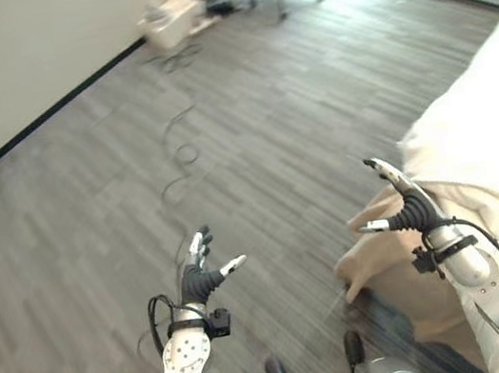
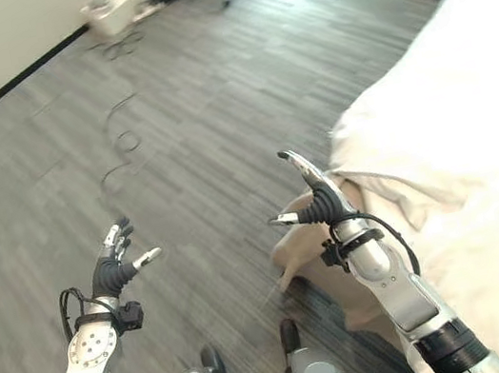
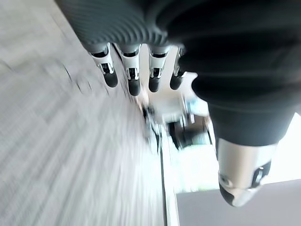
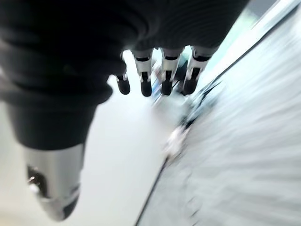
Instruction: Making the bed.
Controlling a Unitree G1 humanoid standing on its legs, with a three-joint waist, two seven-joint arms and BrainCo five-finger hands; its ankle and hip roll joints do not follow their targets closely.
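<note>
Both the left robot hand [image 1: 199, 274] and the right robot hand [image 1: 405, 202] are held open and empty beside the bed's cream cover [image 1: 475, 147].

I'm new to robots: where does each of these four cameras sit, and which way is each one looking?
Left eye view: on the head, looking down at the grey floor, the cream bedding, and both raised arms with the left hand and right hand open.
Right eye view: beside it, same scene, slightly shifted.
Left wrist view: on the left wrist, looking along its straight fingers across the floor.
Right wrist view: on the right wrist, past its own fingers.
Both eye views share most of the scene.
</note>
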